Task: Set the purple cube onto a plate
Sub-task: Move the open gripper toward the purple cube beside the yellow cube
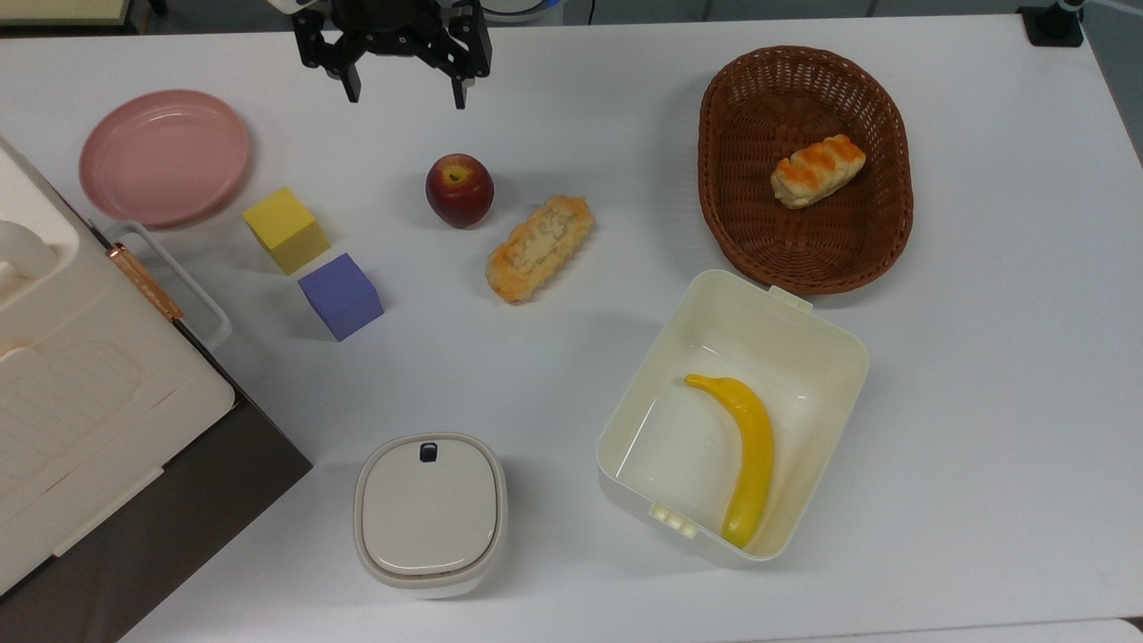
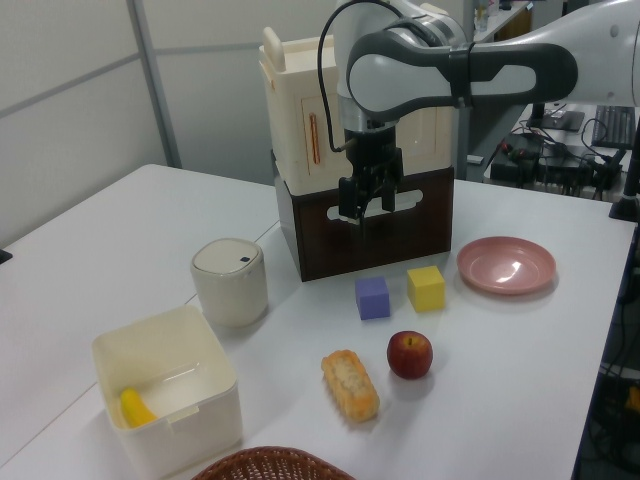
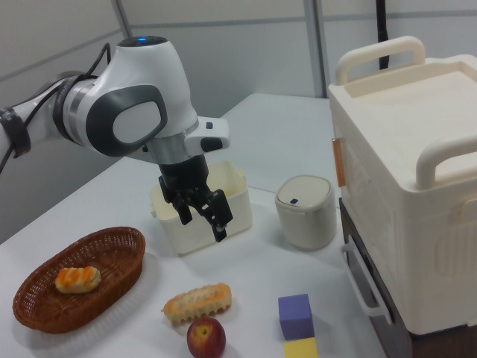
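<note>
The purple cube [image 1: 341, 296] [image 2: 372, 297] [image 3: 296, 315] rests on the white table, touching nothing, just beside a yellow cube [image 1: 285, 229] [image 2: 426, 288] [image 3: 301, 348]. The pink plate [image 1: 164, 156] [image 2: 506, 264] lies empty near the top view's upper left corner, beyond the yellow cube. My gripper [image 1: 406, 96] [image 2: 362, 210] [image 3: 203, 227] hangs in the air above the table, open and holding nothing. In the top view it is near the top edge, above the apple and well up and right of the purple cube.
A red apple [image 1: 459, 189] and a bread piece [image 1: 539, 247] lie right of the cubes. A wicker basket [image 1: 893, 134] holds another bread. An open cream box [image 1: 839, 357] holds a banana. A lidded pot [image 1: 430, 513] and a large cream case [image 1: 80, 384] stand at the top view's lower left.
</note>
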